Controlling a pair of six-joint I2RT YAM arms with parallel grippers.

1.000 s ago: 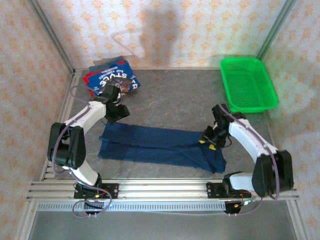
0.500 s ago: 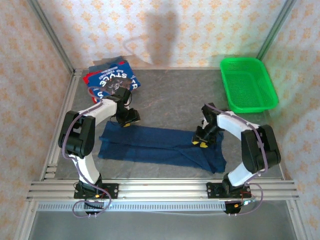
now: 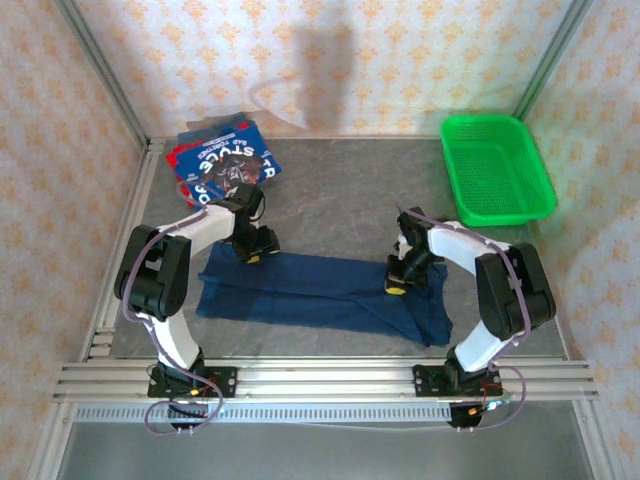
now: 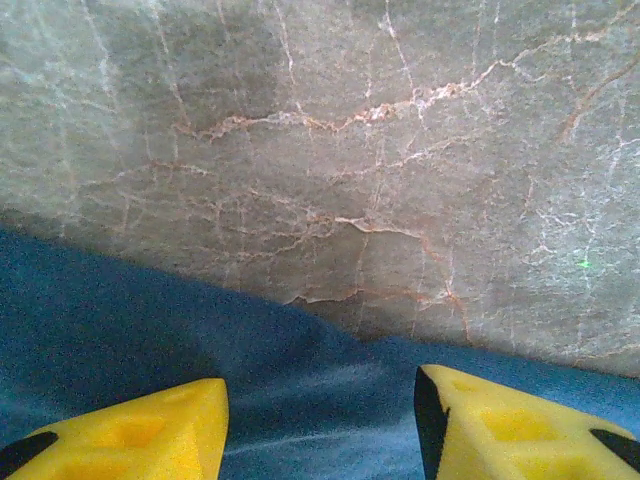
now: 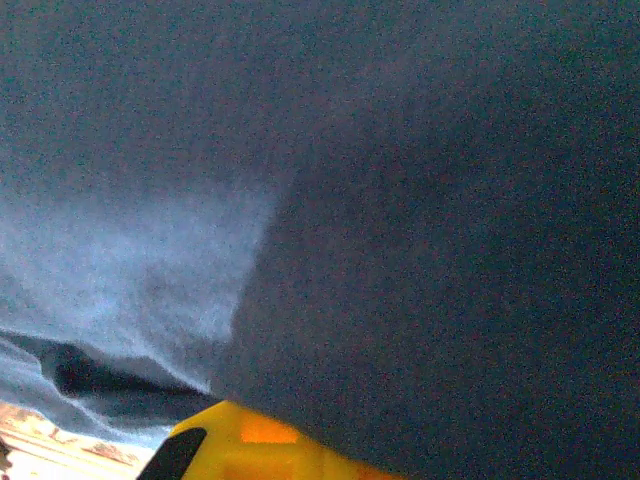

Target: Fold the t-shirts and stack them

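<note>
A dark navy t-shirt [image 3: 320,295] lies folded into a long strip across the near middle of the table. My left gripper [image 3: 256,250] sits low at the strip's back edge near its left end. In the left wrist view it [image 4: 320,430] is open, with navy cloth [image 4: 150,340] lying between its yellow fingertips [image 4: 140,435]. My right gripper [image 3: 397,279] is down on the back edge near the right end, shut on the cloth. Navy fabric [image 5: 400,220] drapes over its one visible yellow finger [image 5: 260,450]. Folded blue and red t-shirts [image 3: 222,160] are stacked in the back left corner.
A green mesh basket [image 3: 497,170] stands at the back right. Bare marble tabletop [image 3: 340,200] lies behind the shirt, between the stack and the basket. Metal frame rails run along the table's left side and near edge [image 3: 320,380].
The left gripper slid right and nearer, onto the shirt's back edge. The right gripper moved left along the same edge and shut on the cloth.
</note>
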